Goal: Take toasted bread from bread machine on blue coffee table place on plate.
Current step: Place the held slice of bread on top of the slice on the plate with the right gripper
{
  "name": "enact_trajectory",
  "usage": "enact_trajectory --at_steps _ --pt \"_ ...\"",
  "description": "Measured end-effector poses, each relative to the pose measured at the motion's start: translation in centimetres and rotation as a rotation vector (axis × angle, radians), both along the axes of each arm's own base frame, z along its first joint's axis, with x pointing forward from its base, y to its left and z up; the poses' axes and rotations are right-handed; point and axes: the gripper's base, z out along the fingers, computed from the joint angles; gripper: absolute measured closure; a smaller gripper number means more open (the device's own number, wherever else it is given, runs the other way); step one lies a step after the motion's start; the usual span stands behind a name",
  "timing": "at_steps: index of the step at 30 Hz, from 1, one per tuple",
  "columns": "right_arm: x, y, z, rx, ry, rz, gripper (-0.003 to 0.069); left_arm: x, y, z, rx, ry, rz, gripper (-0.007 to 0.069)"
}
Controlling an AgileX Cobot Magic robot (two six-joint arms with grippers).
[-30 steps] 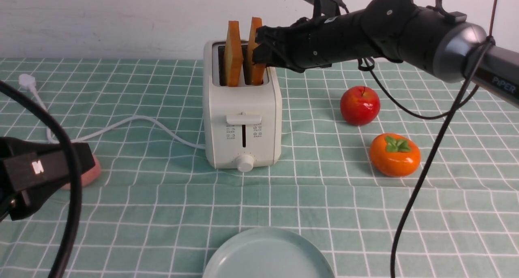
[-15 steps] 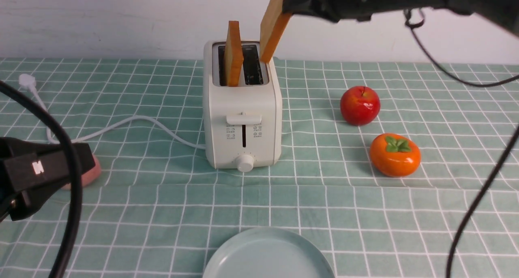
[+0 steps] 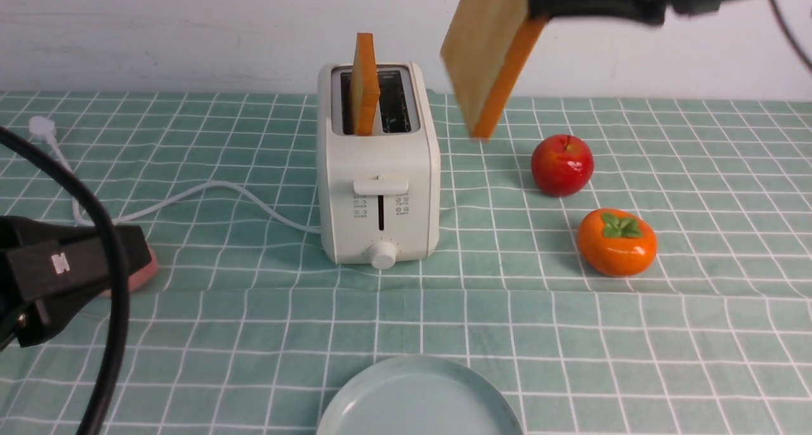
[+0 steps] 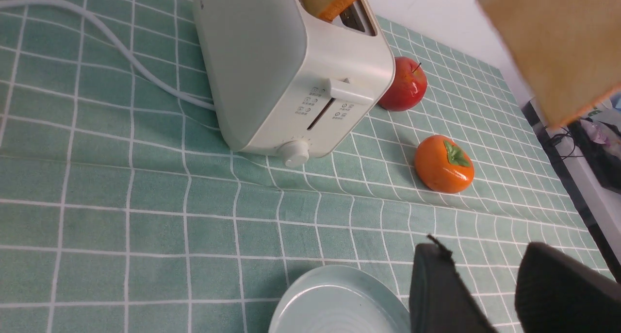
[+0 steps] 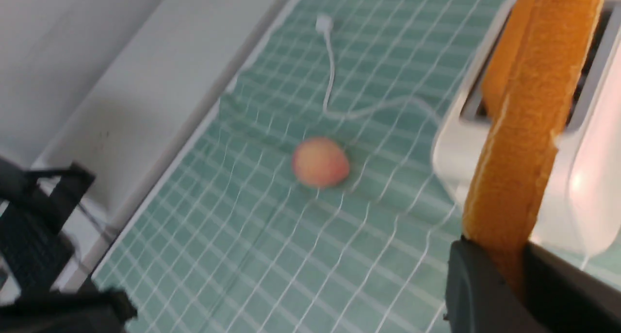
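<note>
1. Now our right gripper [image 5: 514, 274] pinches one toast [image 3: 485, 54] by its edge, up beside the toaster [image 3: 379, 188] — a swing could drop it short of the plate [image 3: 355, 387].
2. Meanwhile our left gripper [image 4: 499, 289] — jaws apart, empty.

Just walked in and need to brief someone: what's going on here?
The right tool is shut on one toast slice, holding it in the air beside the toaster. The other slice stands in its slot. The plate holds nothing yet; the left tool hangs open well off to its left.
</note>
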Motion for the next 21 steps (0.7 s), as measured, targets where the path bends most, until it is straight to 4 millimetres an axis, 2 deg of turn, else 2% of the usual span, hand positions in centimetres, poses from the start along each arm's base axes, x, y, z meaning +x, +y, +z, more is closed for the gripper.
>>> enact_trajectory --at_steps 1,2,4,7,13,18,21 --pt "-0.6 0.7 -1.4 -0.009 0.047 0.025 0.0588 0.0 0.0 0.0 -0.004 0.001 0.000 0.0386" --pt "-0.6 0.7 -1.8 -0.011 0.058 0.026 0.0588 0.0 0.0 0.0 -0.005 0.001 -0.001 0.0386" --pt "-1.9 2.3 -5.4 -0.025 0.181 0.082 0.0588 0.0 -0.1 0.1 -0.016 0.002 -0.002 0.0386" --pt "-3.5 4.0 -9.1 -0.017 0.309 0.129 0.0588 0.0 -0.1 0.1 -0.032 0.004 -0.004 0.0386" --pt "-5.4 5.2 -14.4 0.016 0.507 0.135 0.0588 0.0 -0.2 0.2 -0.052 0.006 -0.006 0.0386" --pt "-5.1 5.1 -17.1 0.002 0.576 0.070 0.0573 -0.1 -0.3 0.2 -0.070 0.019 -0.018 0.0386" --pt "-5.0 5.1 -17.8 0.001 0.603 0.047 0.0540 -0.3 -0.6 0.1 -0.091 0.048 -0.044 0.0386"
